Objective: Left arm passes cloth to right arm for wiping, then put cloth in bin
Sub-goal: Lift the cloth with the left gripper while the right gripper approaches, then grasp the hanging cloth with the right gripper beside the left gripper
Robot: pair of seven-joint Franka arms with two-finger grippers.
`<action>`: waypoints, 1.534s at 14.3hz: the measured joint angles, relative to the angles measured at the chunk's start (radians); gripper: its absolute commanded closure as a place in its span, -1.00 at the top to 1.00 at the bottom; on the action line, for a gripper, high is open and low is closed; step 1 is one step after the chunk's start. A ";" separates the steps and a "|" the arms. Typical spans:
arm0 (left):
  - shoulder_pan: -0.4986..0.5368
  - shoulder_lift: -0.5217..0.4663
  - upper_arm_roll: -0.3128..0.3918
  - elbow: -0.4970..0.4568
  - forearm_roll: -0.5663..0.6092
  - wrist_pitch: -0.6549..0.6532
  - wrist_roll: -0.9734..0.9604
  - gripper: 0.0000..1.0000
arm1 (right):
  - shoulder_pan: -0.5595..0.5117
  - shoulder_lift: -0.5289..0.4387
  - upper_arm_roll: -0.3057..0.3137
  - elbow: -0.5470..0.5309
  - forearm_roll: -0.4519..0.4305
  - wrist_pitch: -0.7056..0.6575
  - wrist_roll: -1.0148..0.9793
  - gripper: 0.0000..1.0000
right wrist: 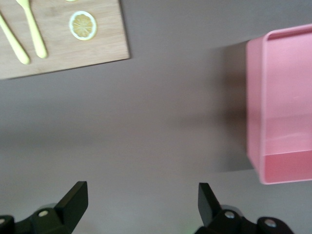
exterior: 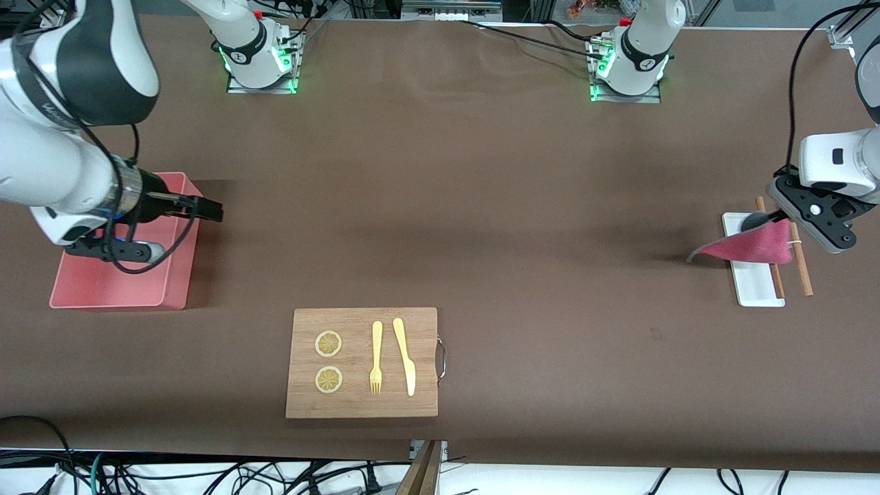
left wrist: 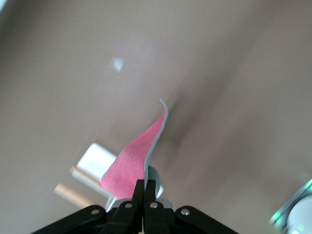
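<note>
Brown matting covers the whole desk, with both arm bases bolted along one edge. The right arm reaches over the salmon-pink bin, which stands at that arm's end of the desk; the right claw hangs over the bin's rim with its fingers spread wide and nothing between them. In the right wrist view the bin's tall wall shows just off the claw's line, and its inside looks bare.

The left arm hangs over its own end of the desk. The left claw is pressed together on one edge of the magenta cloth, which is lifted clear of the desk and droops from the claw in a long triangle, its greyish tip pointing toward the desk's middle. In the left wrist view the cloth rises from between the closed fingers. Directly under this claw lie a small white tray and two brown wooden sticks alongside it.

Well apart from both claws, near the front camera, sits a wooden cutting board carrying two lemon slices, a yellow fork and a yellow knife.
</note>
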 measured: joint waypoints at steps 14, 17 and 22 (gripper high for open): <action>-0.404 0.179 -0.011 0.266 -0.327 0.003 -1.007 -1.00 | 0.261 0.144 0.003 0.000 0.154 0.329 0.627 0.99; -0.458 0.219 -0.012 0.327 -0.327 0.003 -1.002 -1.00 | 0.289 0.164 0.002 0.000 0.168 0.397 0.660 0.99; -0.543 0.227 -0.048 0.351 -0.328 0.015 -0.909 -1.00 | 0.325 0.179 0.002 0.001 0.239 0.534 0.747 0.99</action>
